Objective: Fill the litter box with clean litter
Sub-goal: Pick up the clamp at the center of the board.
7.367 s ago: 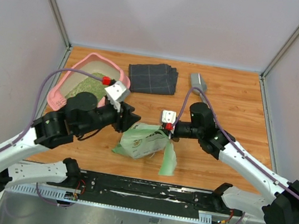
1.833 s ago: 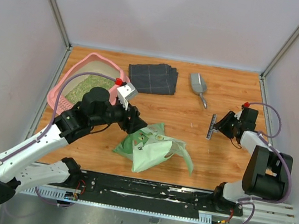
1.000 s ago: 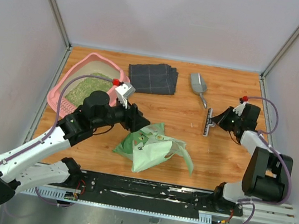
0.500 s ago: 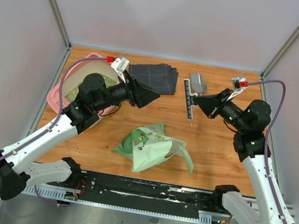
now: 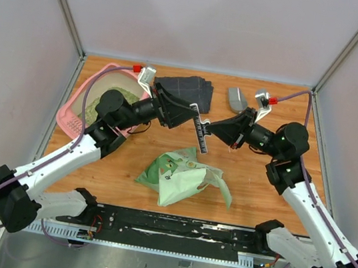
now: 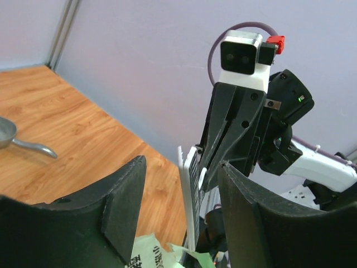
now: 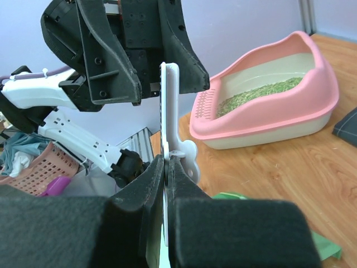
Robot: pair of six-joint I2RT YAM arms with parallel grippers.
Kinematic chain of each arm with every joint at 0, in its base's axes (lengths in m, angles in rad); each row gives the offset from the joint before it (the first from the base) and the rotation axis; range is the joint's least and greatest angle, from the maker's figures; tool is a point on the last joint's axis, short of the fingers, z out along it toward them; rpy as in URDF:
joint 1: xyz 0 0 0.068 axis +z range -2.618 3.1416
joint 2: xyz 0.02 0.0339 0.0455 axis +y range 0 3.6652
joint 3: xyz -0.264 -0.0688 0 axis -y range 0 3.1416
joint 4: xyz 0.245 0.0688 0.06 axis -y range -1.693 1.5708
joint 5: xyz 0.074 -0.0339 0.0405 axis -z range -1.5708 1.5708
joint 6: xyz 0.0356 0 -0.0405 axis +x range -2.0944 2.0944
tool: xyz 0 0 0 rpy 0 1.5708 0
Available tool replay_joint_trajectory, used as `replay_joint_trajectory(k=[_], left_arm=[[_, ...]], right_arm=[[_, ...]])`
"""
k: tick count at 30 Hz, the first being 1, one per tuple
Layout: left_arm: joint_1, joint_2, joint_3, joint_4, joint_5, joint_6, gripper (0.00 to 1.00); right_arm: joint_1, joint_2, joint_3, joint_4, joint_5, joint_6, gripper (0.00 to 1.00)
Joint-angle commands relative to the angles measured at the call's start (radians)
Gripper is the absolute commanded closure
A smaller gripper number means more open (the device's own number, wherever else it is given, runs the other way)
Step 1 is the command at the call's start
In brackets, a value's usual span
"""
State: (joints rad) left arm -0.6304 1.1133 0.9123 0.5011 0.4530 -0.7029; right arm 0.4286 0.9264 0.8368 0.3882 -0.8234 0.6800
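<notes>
The pink litter box [image 5: 74,106] sits at the table's far left with greenish clean litter [image 5: 121,94] inside; the right wrist view shows the litter box [image 7: 268,120] and litter [image 7: 255,92] too. My right gripper [image 5: 212,130] [image 7: 167,162] is shut on a flat white bag clip [image 5: 199,128] [image 7: 169,100], held upright in the air. My left gripper [image 5: 192,113] [image 6: 181,206] faces it, open, its fingers [image 6: 124,206] standing either side of the clip [image 6: 192,190] without touching.
A green-and-white printed bag [image 5: 183,175] lies open-mouthed below both grippers. A dark grey folded cloth [image 5: 185,89] and a grey metal scoop [image 5: 237,99] lie at the back. Both arms meet over the table's middle.
The right arm has carried the clip left toward the middle. The left gripper has swung right to meet it, so the clip now stands between its open fingers.
</notes>
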Motion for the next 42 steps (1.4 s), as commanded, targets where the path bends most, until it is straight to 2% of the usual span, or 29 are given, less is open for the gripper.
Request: replay_joint_trajectory(k=[1,2,5,7,9,12,15,18,22,26,30,32,34,38,42], left_arm=[[0.008,0.002,-0.009,0.076,0.047,-0.015,0.45],[0.008,0.003,-0.012,0.082,0.053,-0.02,0.5],[0.008,-0.002,-0.019,0.076,0.048,-0.037,0.78],[0.008,-0.007,-0.027,0.095,0.069,-0.043,0.9],[0.008,-0.004,-0.021,0.091,0.106,-0.043,0.99],[0.008,0.017,0.053,-0.017,0.218,0.041,1.0],[0.008,0.023,0.079,-0.076,0.299,0.115,1.0],[0.008,0.038,0.108,-0.124,0.383,0.18,1.0],[0.008,0.055,0.159,-0.239,0.428,0.27,1.0],[0.008,0.036,0.149,-0.232,0.414,0.28,1.0],[0.008,0.016,0.135,-0.208,0.377,0.279,1.0],[0.008,-0.005,0.105,-0.143,0.349,0.242,1.0],[0.008,-0.039,0.052,-0.038,0.302,0.183,1.0],[0.008,-0.087,-0.018,0.113,0.218,0.096,1.0],[0.008,-0.115,-0.041,0.181,0.155,0.031,1.0]], right_arm=[[0.043,0.023,0.011,0.07,-0.005,0.033,0.98],[0.05,0.025,0.012,0.07,-0.006,0.031,0.98],[0.058,0.026,0.009,0.046,-0.017,0.007,0.95],[0.058,0.014,-0.001,-0.005,-0.015,-0.035,0.82],[0.058,-0.003,-0.013,-0.054,-0.026,-0.106,0.64],[0.056,-0.032,0.003,-0.173,-0.127,-0.258,0.42],[0.058,-0.05,0.051,-0.358,-0.167,-0.42,0.28],[0.058,-0.028,0.088,-0.42,-0.193,-0.483,0.17],[0.062,0.04,0.22,-0.616,-0.184,-0.588,0.16],[0.084,0.068,0.248,-0.609,-0.147,-0.59,0.23],[0.118,0.091,0.211,-0.47,-0.144,-0.482,0.33],[0.125,0.087,0.155,-0.36,-0.096,-0.403,0.39],[0.125,0.065,0.087,-0.25,-0.014,-0.327,0.37],[0.127,0.0,-0.089,0.123,0.067,-0.138,0.36],[0.148,-0.008,-0.122,0.266,0.136,-0.048,0.42]])
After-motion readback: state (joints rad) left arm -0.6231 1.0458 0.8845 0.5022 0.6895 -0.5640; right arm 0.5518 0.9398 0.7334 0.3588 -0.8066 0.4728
